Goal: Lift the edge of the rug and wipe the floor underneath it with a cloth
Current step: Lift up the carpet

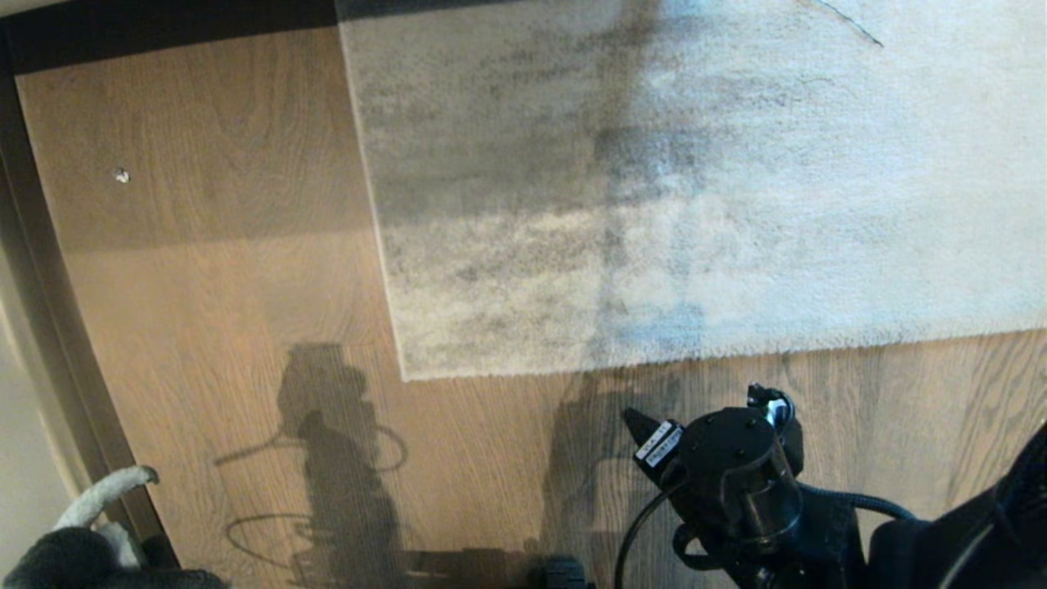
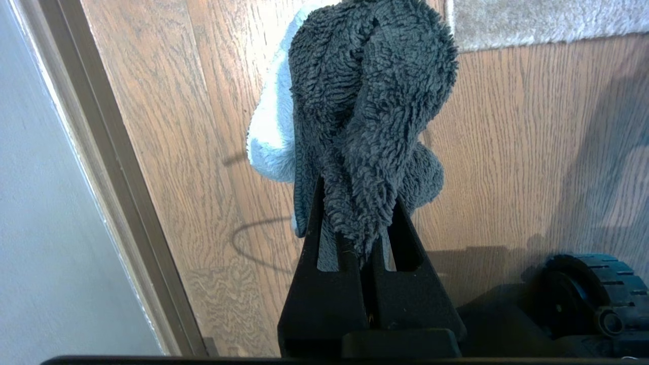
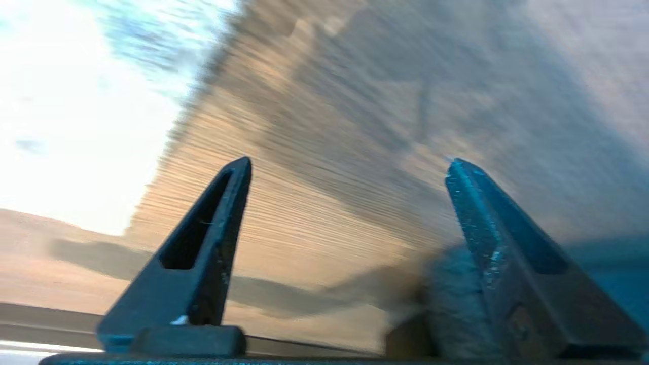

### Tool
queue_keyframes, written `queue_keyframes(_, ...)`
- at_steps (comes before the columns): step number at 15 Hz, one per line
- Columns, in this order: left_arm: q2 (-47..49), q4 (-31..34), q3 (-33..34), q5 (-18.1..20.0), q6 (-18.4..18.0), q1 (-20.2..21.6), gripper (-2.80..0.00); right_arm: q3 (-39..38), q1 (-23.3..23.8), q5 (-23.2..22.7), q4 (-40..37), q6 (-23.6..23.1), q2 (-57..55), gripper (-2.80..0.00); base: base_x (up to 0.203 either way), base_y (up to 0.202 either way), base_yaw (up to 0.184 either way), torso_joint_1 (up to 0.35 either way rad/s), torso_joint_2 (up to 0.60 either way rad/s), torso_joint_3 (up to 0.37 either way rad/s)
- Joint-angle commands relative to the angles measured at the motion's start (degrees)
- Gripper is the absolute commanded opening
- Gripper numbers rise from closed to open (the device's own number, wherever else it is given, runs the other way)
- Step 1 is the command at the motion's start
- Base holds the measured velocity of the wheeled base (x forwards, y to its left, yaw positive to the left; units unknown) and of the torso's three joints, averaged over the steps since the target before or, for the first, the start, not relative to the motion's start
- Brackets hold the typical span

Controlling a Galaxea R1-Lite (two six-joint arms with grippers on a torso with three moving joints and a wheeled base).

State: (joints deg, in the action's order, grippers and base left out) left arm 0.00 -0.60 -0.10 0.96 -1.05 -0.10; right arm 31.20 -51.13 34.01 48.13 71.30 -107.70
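Note:
The grey mottled rug lies flat on the brown wood-grain floor, its near edge and left corner resting down. At the bottom left, my left gripper is shut on the dark fuzzy cloth, whose white part hangs to one side; the cloth also shows in the head view. My right gripper hovers over bare floor just short of the rug's near edge. In its own view the right gripper stands open with nothing between its fingers, above blurred floor with the rug beyond.
A dark skirting strip and a pale wall run along the left. A small white speck lies on the floor left of the rug. A thin black cable crosses the rug's far part. The robot's base wheel sits near the left gripper.

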Motion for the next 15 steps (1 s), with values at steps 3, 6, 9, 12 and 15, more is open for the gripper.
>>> queue_keyframes(3, 0.0, 0.0, 0.0, 0.0, 0.0, 0.0, -2.8, 0.2, 0.0, 0.4, 11.1, 0.0, -4.7, 0.0, 0.0, 0.0, 0.0, 0.0, 0.0, 0.0)
queue_keyframes(6, 0.0, 0.0, 0.0, 0.0, 0.0, 0.0, -2.8, 0.3, -0.1, 0.4, 20.3, -3.0, -6.8, 0.0, 0.0, 0.0, 0.0, 0.0, 0.0, 0.0)
queue_keyframes(9, 0.0, 0.0, 0.0, 0.0, 0.0, 0.0, -2.8, 0.4, -0.9, 0.2, 28.6, -6.6, -9.5, 0.0, 0.0, 0.0, 0.0, 0.0, 0.0, 0.0)
queue_keyframes(12, 0.0, 0.0, 0.0, 0.0, 0.0, 0.0, -2.8, 1.3, -1.3, 0.2, 32.4, -7.1, -11.8, 0.0, 0.0, 0.0, 0.0, 0.0, 0.0, 0.0)
queue_keyframes(15, 0.0, 0.0, 0.0, 0.0, 0.0, 0.0, -2.8, 3.0, -1.9, 0.2, 34.1, -8.6, -14.5, 0.0, 0.0, 0.0, 0.0, 0.0, 0.0, 0.0)
